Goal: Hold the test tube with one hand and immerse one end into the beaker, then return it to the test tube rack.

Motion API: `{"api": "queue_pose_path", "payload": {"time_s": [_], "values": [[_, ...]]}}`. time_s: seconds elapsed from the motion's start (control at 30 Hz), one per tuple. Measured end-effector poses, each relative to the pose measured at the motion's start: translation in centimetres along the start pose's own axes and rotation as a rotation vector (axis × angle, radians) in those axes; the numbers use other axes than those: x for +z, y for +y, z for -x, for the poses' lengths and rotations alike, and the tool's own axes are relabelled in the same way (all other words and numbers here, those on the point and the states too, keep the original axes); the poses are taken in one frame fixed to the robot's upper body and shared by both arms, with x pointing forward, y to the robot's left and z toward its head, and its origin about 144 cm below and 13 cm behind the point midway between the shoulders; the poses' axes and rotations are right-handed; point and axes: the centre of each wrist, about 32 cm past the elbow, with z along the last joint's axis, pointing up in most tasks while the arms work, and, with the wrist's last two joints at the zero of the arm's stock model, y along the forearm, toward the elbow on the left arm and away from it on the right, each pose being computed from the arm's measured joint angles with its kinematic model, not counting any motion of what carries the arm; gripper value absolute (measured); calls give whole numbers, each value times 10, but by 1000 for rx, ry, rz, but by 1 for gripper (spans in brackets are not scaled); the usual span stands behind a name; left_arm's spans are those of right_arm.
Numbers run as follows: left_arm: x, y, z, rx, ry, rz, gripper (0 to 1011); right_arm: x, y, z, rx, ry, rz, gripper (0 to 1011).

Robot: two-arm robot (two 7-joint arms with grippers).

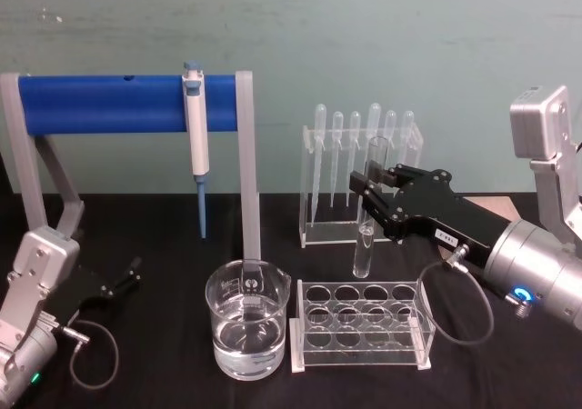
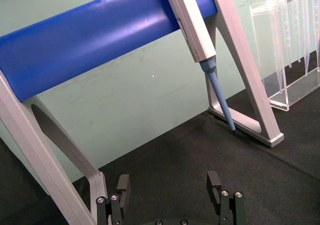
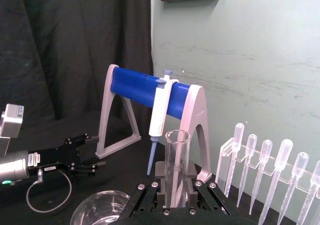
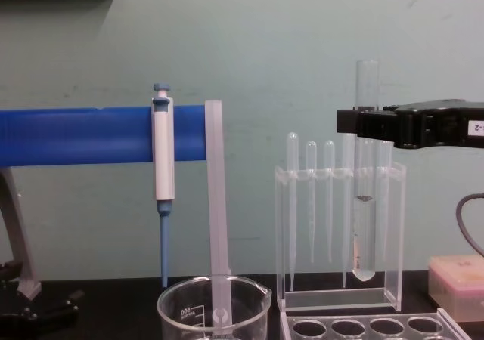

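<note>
Head view: got the right gripper [image 1: 371,184] pinching the tube [image 1: 364,245] on its upper part, held upright over the rack [image 1: 359,364] with the round end clear of the holes. Can see the beaker [image 1: 247,323] just left of the rack, clear liquid inside, apart from the tube. Also spotted the left gripper [image 1: 125,277] parked low on the left, fingers spread, nothing in them.

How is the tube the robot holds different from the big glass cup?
The test tube is thin and tall; the beaker is wide and short. The test tube hangs in the air, held by the right gripper; the beaker stands on the table. The beaker has a spout, the test tube none. Both are clear glass.
</note>
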Motion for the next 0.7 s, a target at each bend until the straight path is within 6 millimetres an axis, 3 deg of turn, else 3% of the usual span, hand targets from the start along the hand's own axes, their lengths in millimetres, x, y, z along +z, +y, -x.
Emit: {"api": "queue_pose_path", "payload": {"time_s": [0.7], "values": [[0, 0, 0, 0, 0, 0, 1000, 0, 0, 0, 0, 0, 0, 227]]}}
